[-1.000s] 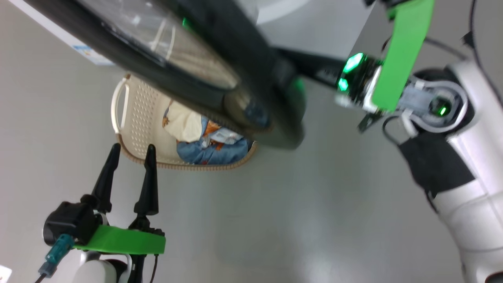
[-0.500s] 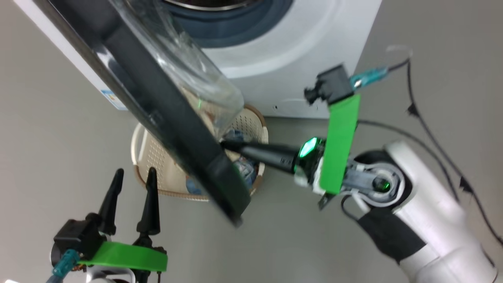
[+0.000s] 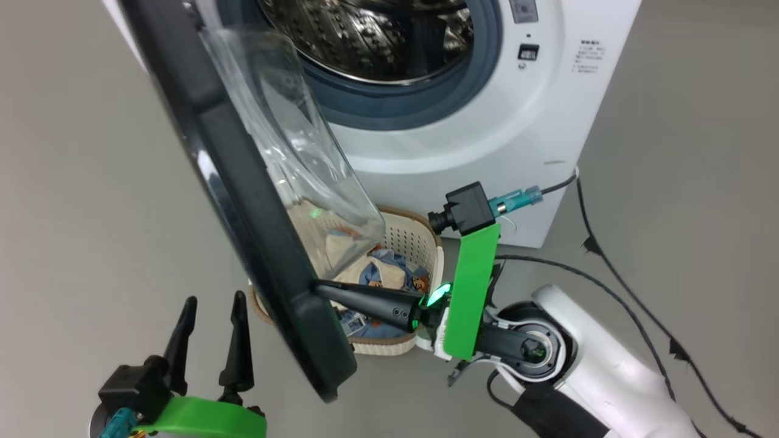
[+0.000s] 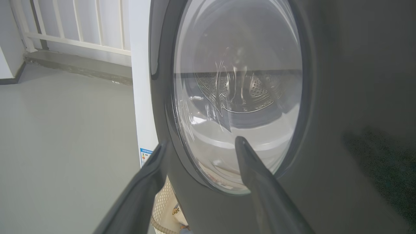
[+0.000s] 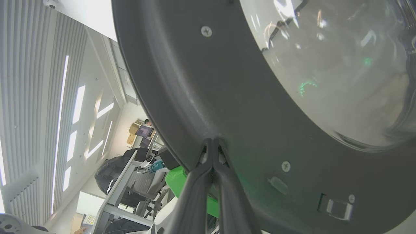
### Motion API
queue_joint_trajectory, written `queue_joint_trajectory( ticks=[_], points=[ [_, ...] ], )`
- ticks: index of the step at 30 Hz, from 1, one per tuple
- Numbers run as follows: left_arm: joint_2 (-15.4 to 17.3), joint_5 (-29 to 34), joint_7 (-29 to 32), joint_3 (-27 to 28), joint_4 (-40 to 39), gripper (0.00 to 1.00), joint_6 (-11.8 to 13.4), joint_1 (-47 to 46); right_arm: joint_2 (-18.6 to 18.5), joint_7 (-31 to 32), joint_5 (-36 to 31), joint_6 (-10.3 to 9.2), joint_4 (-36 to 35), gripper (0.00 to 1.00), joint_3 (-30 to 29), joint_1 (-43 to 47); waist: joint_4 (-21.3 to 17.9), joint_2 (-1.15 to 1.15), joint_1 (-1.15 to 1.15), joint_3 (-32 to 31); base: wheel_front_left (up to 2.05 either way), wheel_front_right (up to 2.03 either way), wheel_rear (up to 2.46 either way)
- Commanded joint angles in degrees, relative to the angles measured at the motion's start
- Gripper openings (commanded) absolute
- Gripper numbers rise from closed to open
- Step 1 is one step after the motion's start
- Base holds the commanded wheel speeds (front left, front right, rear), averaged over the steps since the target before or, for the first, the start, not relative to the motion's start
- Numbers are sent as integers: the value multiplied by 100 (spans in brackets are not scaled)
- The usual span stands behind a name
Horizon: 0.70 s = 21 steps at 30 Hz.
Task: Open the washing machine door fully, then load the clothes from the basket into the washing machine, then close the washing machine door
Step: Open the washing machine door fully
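The washing machine [image 3: 487,152] stands with its steel drum [image 3: 377,36] exposed. The washing machine door [image 3: 243,201] hangs open and is seen edge-on, its glass bowl [image 3: 292,164] bulging toward the machine. My right gripper [image 3: 317,286] is shut, with its tips [image 5: 213,142] touching the door's dark inner rim [image 5: 195,81] below the glass. My left gripper [image 3: 215,298] is open at the lower left, on the door's outer side [image 4: 325,97], its fingers [image 4: 247,156] empty. Behind the door the basket [image 3: 411,234] sits on the floor, holding the blue bear-print and cream clothes [image 3: 380,277].
Black cables [image 3: 639,316] trail over the grey floor to the right of the washer. A white railing [image 4: 65,29] and a step run behind the machine. The door latch [image 5: 338,206] sits on the inner rim near my right fingers.
The head camera has swung up, bringing the drum into view. My right gripper has kept its tips at the door's inner side while the door stands wider. The left gripper has moved and stayed open.
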Motion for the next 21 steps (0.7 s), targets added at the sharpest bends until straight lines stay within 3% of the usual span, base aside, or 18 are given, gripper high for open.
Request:
queue_joint_trajectory(
  ticks=[1,21],
  points=[
    [95,-30,-37,182,-104,100,18,-50,193,-101,-102,10,-62,0,146,120,131,0,0,-176,0,0,0],
    [95,37,-37,296,-88,100,-21,105,241,-581,112,10,223,0,436,217,69,0,0,-447,0,0,0]
  ],
)
